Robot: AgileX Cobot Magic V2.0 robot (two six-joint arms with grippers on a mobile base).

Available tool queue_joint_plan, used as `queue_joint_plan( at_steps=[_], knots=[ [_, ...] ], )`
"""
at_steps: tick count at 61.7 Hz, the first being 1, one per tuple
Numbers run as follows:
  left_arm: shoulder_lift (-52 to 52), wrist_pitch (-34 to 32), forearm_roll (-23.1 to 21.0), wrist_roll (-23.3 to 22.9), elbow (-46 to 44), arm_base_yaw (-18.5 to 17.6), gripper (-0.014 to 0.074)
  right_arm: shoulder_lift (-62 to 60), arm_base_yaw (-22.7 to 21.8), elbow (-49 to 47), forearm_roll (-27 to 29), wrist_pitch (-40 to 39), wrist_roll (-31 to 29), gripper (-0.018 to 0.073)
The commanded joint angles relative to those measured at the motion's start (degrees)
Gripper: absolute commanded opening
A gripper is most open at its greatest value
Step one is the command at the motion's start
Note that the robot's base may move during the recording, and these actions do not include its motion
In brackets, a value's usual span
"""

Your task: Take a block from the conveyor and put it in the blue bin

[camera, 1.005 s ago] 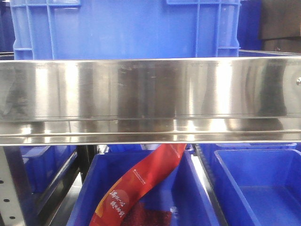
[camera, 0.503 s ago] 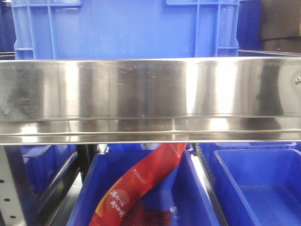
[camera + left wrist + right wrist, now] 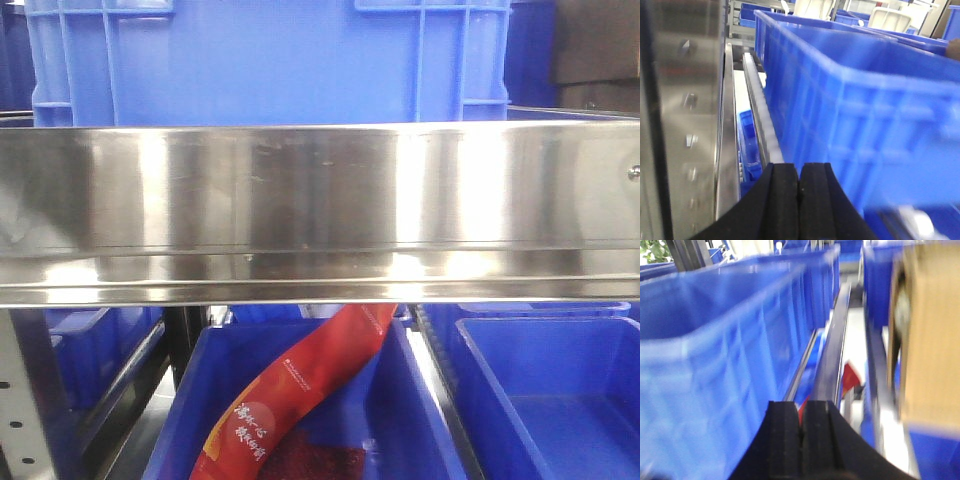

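Starting at the left pincer [image 3: 799,192]: black rubber pads squeezed flat together, nothing pinched between them. Same with the right pincer [image 3: 801,432], closed up and empty.

Just past the left one, on the left wrist cam: a big ribbed blue plastic crate [image 3: 865,115] running alongside a brushed steel rail [image 3: 727,130]. Past the right one: another tall blue plastic crate [image 3: 715,340], pretty smeared, plus a brown cardboard box [image 3: 932,340] off to the side. Probably an arm on the move, going by that blur.

Front cam: barely any different from a second ago. Same wide stainless steel beam [image 3: 320,190] across the middle, only the bright reflections on it sliding around a bit. Same long red printed pouch [image 3: 300,390] lying slanted in the lower blue tub [image 3: 185,400], not budged. Empty blue tub [image 3: 540,400] just beside it, also unchanged.

Can't find the block in any view, and no sign of the dark belt of the conveyor either. So nothing grabbed, nothing dropped off. Can't tell which of all these blue containers counts as the target bin. Reads like the very early stage: need to locate the belt and the block before any pickup.
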Motion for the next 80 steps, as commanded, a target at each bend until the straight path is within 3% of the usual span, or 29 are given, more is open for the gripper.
queue_joint_plan(
  at_steps=[1, 24, 49, 52, 58, 60, 68, 80],
  knots=[
    [-4.52, -1.67, -0.49, -0.11, 2.07, 0.19, -0.0111, -4.85, -0.30, 2.55, 1.47, 0.21, -0.11, -0.0162],
    [-15.91, -1.67, -0.49, -0.11, 3.18, 0.19, -0.0111, -16.66, -0.30, 3.90, 1.47, 3.44, -0.11, -0.0162],
    [-17.16, -1.67, -0.49, -0.11, 3.27, 0.19, -0.0111, -17.37, -0.30, 3.90, 1.47, 3.44, -0.11, -0.0162],
    [-17.16, -1.67, -0.49, -0.11, 3.27, 0.19, -0.0111, -17.76, -0.68, 4.22, -1.18, 2.79, -0.11, -0.0162],
    [-17.16, -1.67, -0.49, -0.11, 3.27, 0.19, -0.0111, -20.66, -1.98, 6.03, -14.50, 1.30, -0.11, -0.0162],
    [-17.16, -1.67, -0.49, -0.11, 3.27, 0.19, -0.0111, -21.89, -2.47, 6.80, -16.08, 1.80, -0.11, -0.0162],
    [-17.16, -1.67, -0.49, -0.11, 3.27, 0.19, -0.0111, -28.41, -5.48, 11.95, -16.17, 2.79, -0.11, -0.0162],
    [-17.16, -1.67, -0.49, -0.11, 3.27, 0.19, -0.0111, -37.71, -8.36, 22.99, -15.62, -3.14, -0.11, -0.0162]
  ],
)
